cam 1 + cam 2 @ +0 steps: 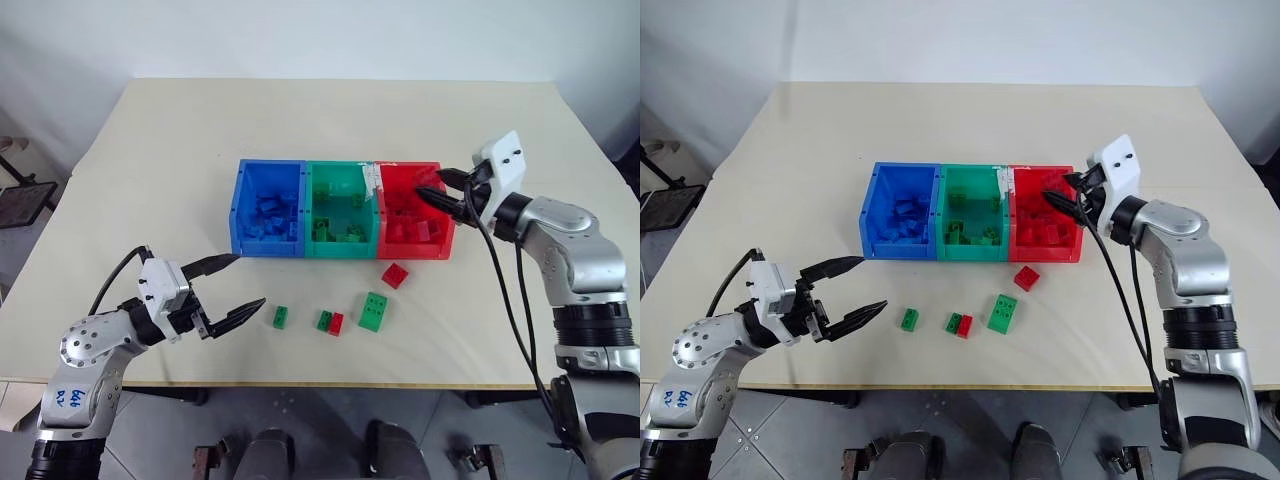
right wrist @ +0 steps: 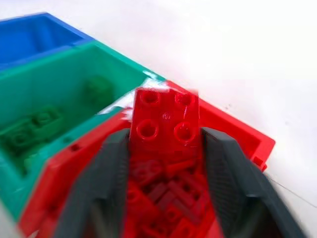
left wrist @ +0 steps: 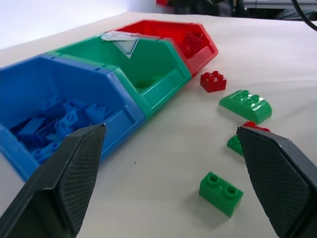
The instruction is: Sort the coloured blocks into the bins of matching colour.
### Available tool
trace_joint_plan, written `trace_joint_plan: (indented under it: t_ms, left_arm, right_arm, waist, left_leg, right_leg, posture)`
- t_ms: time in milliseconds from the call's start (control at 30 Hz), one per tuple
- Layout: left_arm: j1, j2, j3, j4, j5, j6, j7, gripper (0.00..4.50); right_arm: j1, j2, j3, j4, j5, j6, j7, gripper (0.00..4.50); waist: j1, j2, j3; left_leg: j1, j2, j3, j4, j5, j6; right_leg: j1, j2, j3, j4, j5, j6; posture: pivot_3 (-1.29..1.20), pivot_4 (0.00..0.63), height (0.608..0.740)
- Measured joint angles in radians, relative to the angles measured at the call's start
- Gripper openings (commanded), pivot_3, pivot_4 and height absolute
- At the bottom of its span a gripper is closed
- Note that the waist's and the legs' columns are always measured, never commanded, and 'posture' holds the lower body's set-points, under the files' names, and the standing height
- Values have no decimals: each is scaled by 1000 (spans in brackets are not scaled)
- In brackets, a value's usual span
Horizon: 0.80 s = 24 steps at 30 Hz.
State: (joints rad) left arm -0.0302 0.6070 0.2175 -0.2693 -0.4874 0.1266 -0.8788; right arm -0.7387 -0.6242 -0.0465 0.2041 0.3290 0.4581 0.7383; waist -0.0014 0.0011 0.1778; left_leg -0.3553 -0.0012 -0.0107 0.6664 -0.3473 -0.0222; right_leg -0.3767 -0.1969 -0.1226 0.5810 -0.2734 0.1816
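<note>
My right gripper (image 2: pixel 166 148) clamps 1 red block (image 2: pixel 166 119); red bin (image 2: pixel 233 126) directly beneath the jaws. Left gripper (image 1: pixel 232 287) spread, idle.

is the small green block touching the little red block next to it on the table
Touching. In the left eye view the small green block and the little red block sit side by side with no table visible between them.

both head views look down on the table (image 1: pixel 330 110); each wrist view looks close along its gripper toward the bins (image 1: pixel 340 210).
</note>
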Motion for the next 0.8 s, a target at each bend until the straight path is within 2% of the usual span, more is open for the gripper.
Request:
trace_joint_plan:
  t_ms: [100, 200, 333, 500, 667, 800]
  left_arm:
    - [3, 24, 0, -6, 1, 36, 12, 4500]
    - [-3, 31, 0, -5, 3, 62, 21, 4500]
    - [-26, 53, -20, 7, 18, 52, -16, 4500]
    - [-71, 81, -114, 75, 90, -73, -142, 4500]
    - [-136, 77, -176, 98, 101, -108, -200, 4500]
    - [-156, 72, -193, 128, 105, -134, -217, 4500]
  right_arm:
    - [10, -2, -2, -3, -10, -28, 18, 4482]
    - [97, -23, -38, -67, 29, -61, 90, 4482]
    - [298, -83, -129, -179, 95, -96, 197, 4482]
    - [655, -198, -291, -284, 120, -196, 340, 4482]
    - [807, -242, -326, -291, 103, -246, 404, 4482]
    - [831, -243, -308, -298, 79, -261, 403, 4482]
  waist:
    - [-1, 0, 0]
    - [5, 0, 0]
    - [15, 0, 0]
    - [27, 0, 0]
    - [18, 0, 0]
    - [14, 0, 0]
  left_leg:
    - [0, 0, 0, 0, 0, 0]
    - [0, 0, 0, 0, 0, 0]
    - [-1, 0, 1, 0, 0, 0]
    - [0, 0, 4, 0, 0, 0]
    - [2, 1, 7, 0, 0, 1]
    - [2, 1, 7, 0, 0, 1]
  right_leg:
    - [0, 0, 0, 0, 0, 0]
    - [0, 0, 0, 0, 0, 0]
    - [0, 0, 0, -1, 0, 0]
    - [1, 0, 1, -5, 0, 0]
    - [1, 0, 4, -5, 0, 0]
    - [1, 0, 4, -5, 0, 0]
  posture:
    - [0, 150, 740]
    - [0, 150, 740]
    - [0, 150, 740]
    - [0, 150, 740]
    - [0, 150, 740]
    - [0, 150, 740]
